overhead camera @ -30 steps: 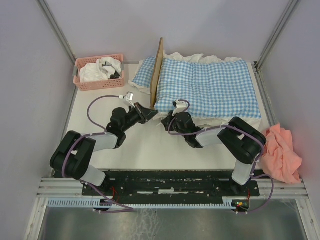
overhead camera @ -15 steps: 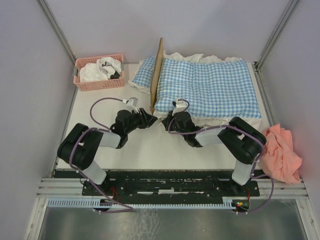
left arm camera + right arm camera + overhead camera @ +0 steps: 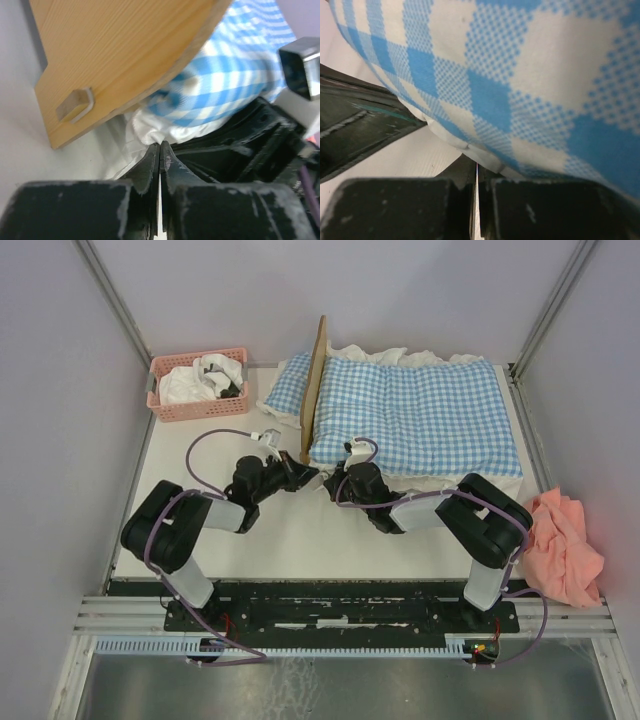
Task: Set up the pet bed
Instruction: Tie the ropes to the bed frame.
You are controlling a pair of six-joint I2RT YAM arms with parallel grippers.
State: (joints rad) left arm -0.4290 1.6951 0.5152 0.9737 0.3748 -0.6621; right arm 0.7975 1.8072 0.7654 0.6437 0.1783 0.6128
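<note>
The pet bed shows as a light-wood headboard [image 3: 316,380] standing on edge, its frame hidden under blue-white gingham bedding [image 3: 420,410]. A matching pillow [image 3: 288,385] lies left of the headboard. My left gripper [image 3: 308,478] is at the bed's near left corner. In the left wrist view, below the headboard [image 3: 125,50], this left gripper [image 3: 160,145] is shut, with the bedding's white ruffle [image 3: 150,131] bunched into its tips. My right gripper [image 3: 338,478] sits just beside it. The right wrist view has the right gripper [image 3: 476,167] shut on the bedding's white hem [image 3: 465,147].
A pink basket [image 3: 200,383] holding white and dark cloths stands at the back left. A salmon cloth [image 3: 565,545] lies at the table's right edge. Enclosure walls close in on both sides and at the back. The two grippers' tips nearly touch.
My left gripper opened, moved down at the bed's near left corner, and shut again at the ruffle. The right arm has stayed put.
</note>
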